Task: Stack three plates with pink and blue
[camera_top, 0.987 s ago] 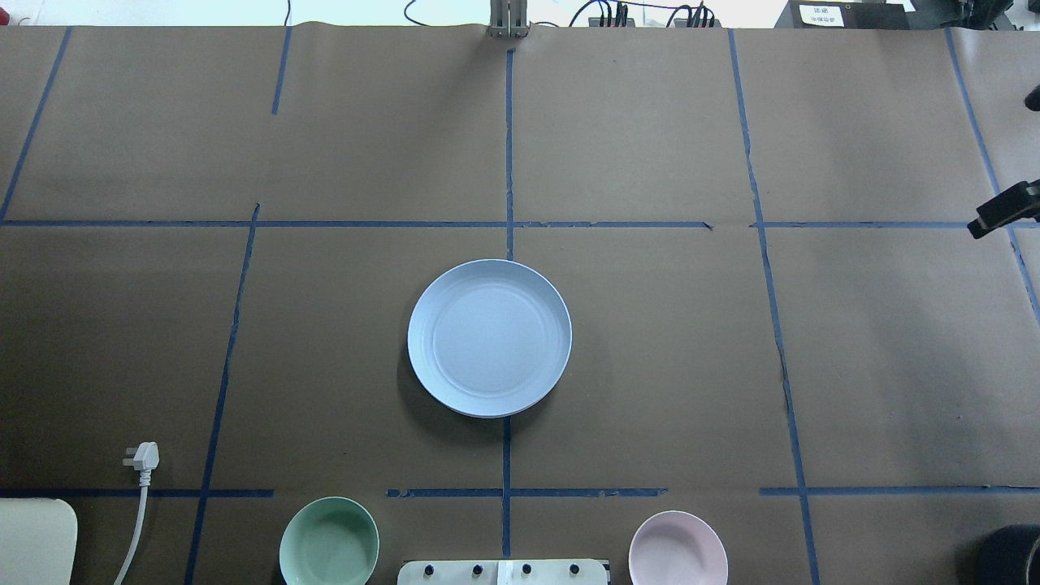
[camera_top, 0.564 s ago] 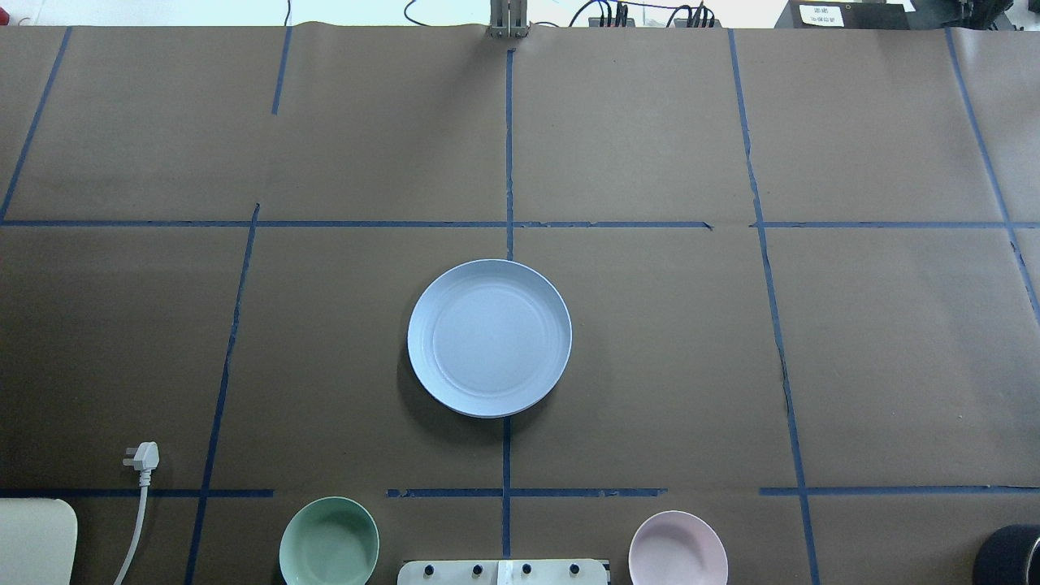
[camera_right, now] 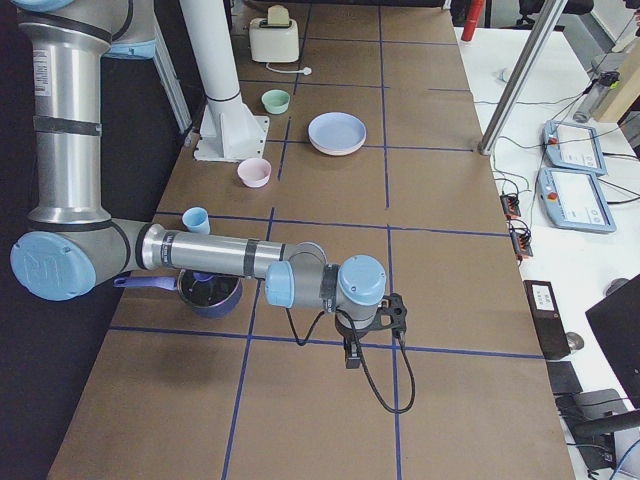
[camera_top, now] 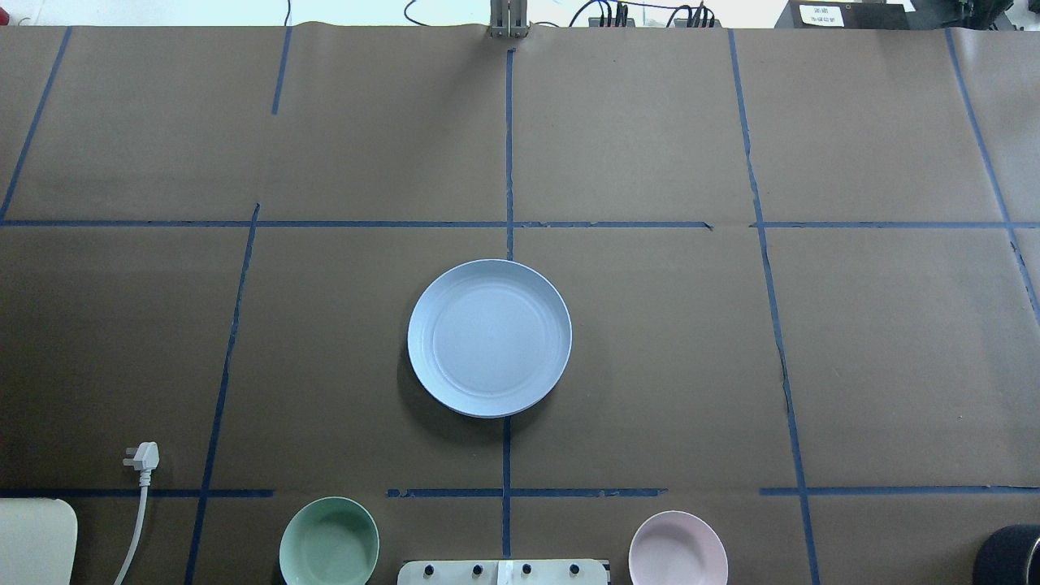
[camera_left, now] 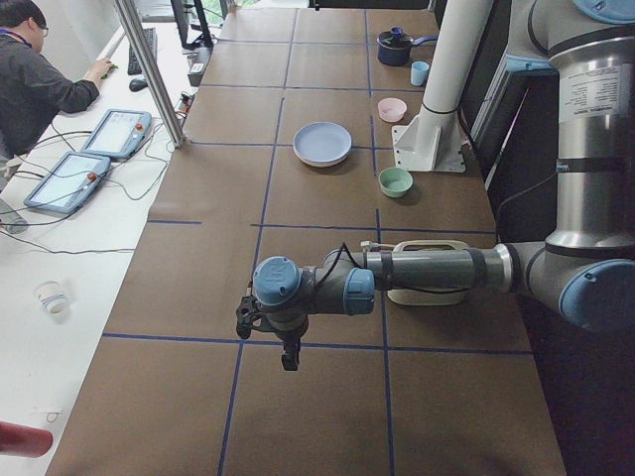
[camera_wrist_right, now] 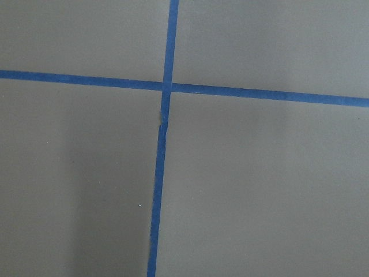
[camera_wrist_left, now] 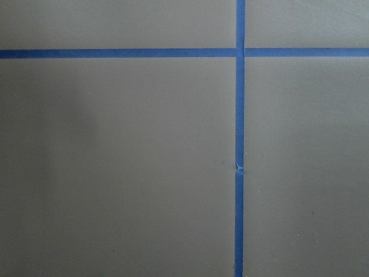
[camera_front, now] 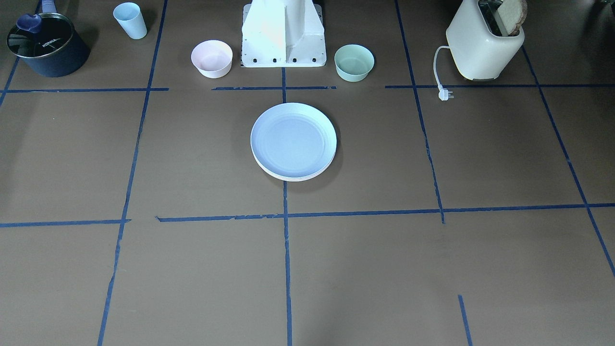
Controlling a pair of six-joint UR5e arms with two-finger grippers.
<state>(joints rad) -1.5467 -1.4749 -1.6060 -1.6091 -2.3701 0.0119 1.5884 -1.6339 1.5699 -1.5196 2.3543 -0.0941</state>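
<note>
Light blue plate (camera_top: 489,337): lies flat and topmost at the middle of the table (camera_top: 731,366), astride a blue tape line (camera_top: 509,146); covers the lower plates (camera_front: 288,178), seen only as pale rims, colours hard to tell; sits well apart from both grippers. Left gripper (camera_left: 288,355): hangs low over bare paper toward the table's left end, pointing down; right gripper (camera_right: 352,356): hangs likewise toward the right end; cannot tell whether the fingers of either are apart or together. Small pink bowl (camera_front: 212,58) and mint-green bowl (camera_front: 354,62): stand either side of the robot's base (camera_front: 283,33), apart from the plates.
</note>
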